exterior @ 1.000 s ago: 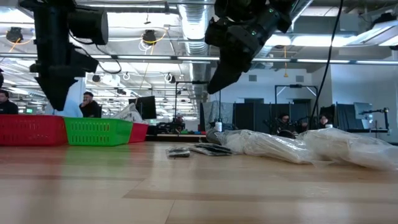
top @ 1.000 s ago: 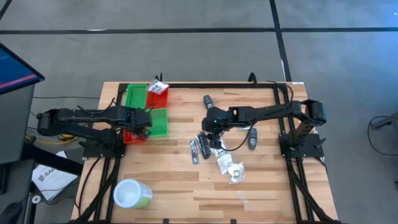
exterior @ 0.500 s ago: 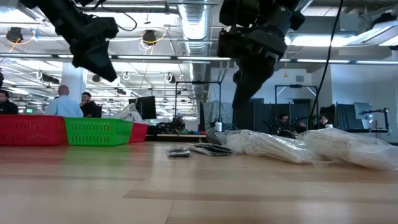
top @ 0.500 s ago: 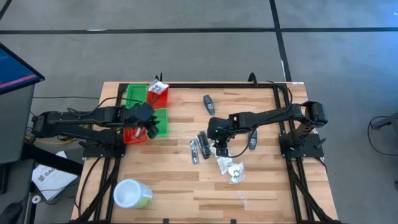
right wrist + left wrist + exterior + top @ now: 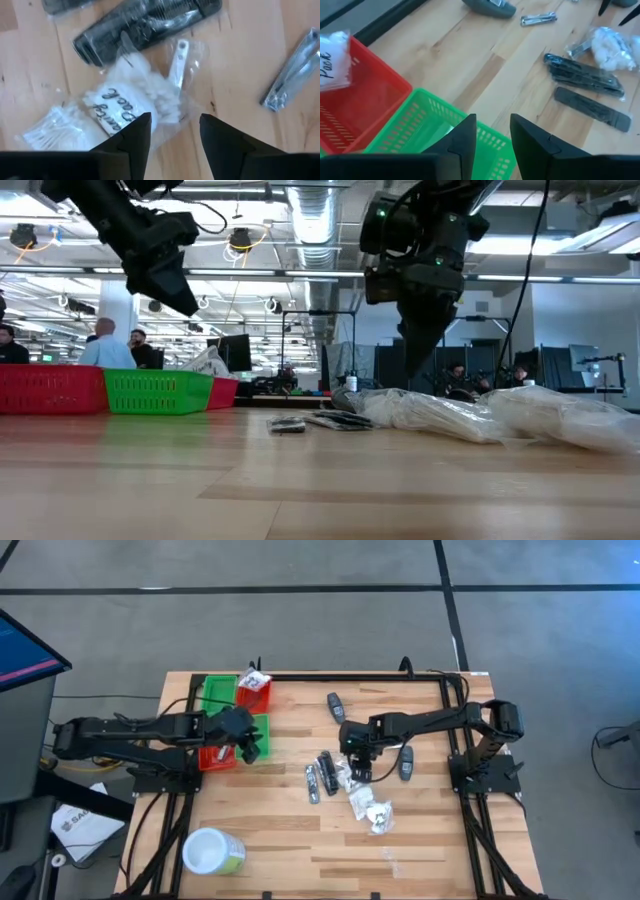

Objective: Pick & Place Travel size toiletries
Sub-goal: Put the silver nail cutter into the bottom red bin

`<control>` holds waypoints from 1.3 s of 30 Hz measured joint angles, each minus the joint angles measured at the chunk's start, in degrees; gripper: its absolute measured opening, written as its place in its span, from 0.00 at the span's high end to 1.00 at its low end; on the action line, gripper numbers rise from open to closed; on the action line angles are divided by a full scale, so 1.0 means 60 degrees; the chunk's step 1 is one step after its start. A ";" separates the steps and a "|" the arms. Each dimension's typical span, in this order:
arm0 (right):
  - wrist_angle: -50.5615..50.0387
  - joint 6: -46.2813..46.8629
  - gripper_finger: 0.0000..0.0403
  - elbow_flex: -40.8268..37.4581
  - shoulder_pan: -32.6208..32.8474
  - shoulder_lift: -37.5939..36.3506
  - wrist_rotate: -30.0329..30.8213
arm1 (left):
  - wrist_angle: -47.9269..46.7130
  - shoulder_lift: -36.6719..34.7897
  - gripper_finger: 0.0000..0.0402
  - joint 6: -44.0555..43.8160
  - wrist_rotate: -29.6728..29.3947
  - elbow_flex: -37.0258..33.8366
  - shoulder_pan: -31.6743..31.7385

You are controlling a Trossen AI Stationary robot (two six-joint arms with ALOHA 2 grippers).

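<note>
A white-lidded green tub is seen at the near left corner of the desk. Farther back on the left, red and green bins are grouped together, and a white printed packet lies in the rear red bin. The left gripper is held above the near green bin, clear of the desk; its jaws are parted by a narrow gap and nothing is pinched between them.

Near the middle of the desk, the travel size toiletries are scattered. A dark oval bottle lies toward the back, with a small metal nail clipper just beside it. Two slim dark combs lie side by side in front of these.

The right gripper is pointed down over a crinkly plastic packet of cotton items, beside a wrapped dark comb. Its jaws are spread apart and empty; whether the packet is touched cannot be told. Another white packet lies nearer the front edge, and a further dark bottle lies to the right, beneath the right arm.
</note>
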 joint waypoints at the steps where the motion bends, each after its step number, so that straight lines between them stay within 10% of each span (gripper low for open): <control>1: 0.0020 0.0000 0.59 0.0000 -0.0006 0.0000 -0.0003 | 0.0011 -0.0002 0.72 0.0000 -0.0001 -0.0108 0.0000; 18: 0.1055 0.0508 0.46 -0.0975 -0.0057 0.0000 -0.0018 | 0.0768 0.0008 0.73 -0.0007 0.0018 -0.0834 0.0000; 39: 0.2225 0.0747 0.55 -0.1599 -0.0043 0.0000 -0.0022 | 0.1073 0.0008 0.73 0.0066 0.0026 -0.0834 0.0000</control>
